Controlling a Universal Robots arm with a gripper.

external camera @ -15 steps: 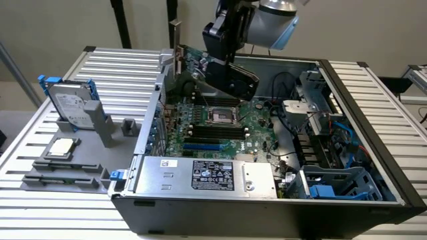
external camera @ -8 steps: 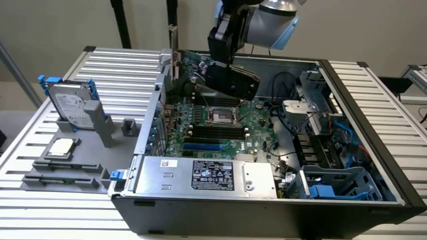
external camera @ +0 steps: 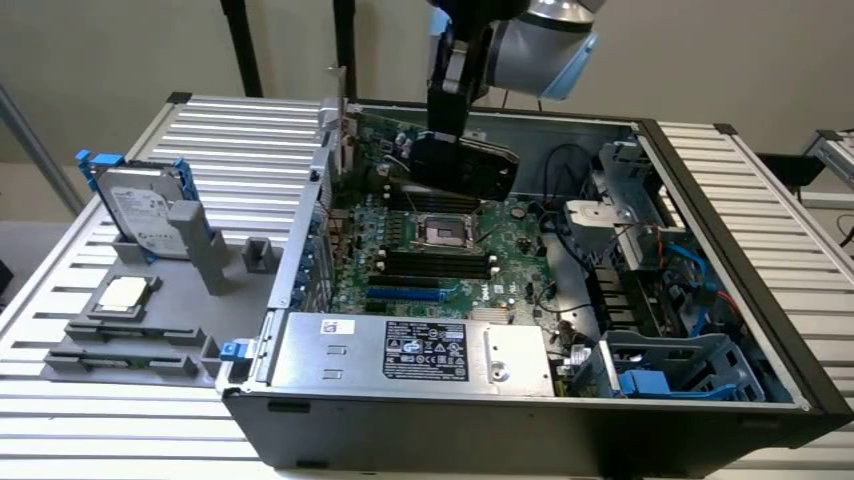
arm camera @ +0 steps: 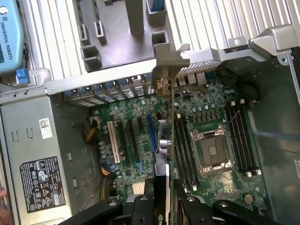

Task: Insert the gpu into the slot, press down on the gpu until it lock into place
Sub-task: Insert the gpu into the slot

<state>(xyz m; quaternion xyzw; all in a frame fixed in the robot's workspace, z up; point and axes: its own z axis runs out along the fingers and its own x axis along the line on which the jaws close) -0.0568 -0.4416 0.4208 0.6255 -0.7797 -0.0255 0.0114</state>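
The gpu (external camera: 463, 165), a flat black card, hangs tilted above the middle of the motherboard inside the open computer case, with my gripper (external camera: 447, 122) shut on its upper edge. In the wrist view the gpu (arm camera: 162, 154) shows edge-on between my two fingers (arm camera: 141, 206), and its metal bracket (arm camera: 167, 61) reaches over the case's rear wall. The slot (external camera: 404, 296), a bright-blue strip, lies on the board's near side, in front of the memory slots. In the wrist view the slot (arm camera: 151, 131) lies just beside the card's edge, below it and apart from it.
A silver labelled power-supply box (external camera: 400, 350) fills the case's near side. The CPU socket (external camera: 445, 232) sits mid-board between black memory slots (external camera: 427, 265). Cables and a drive cage (external camera: 654, 300) crowd the exterior view's right. A hard drive (external camera: 144, 212) stands on a grey fixture outside.
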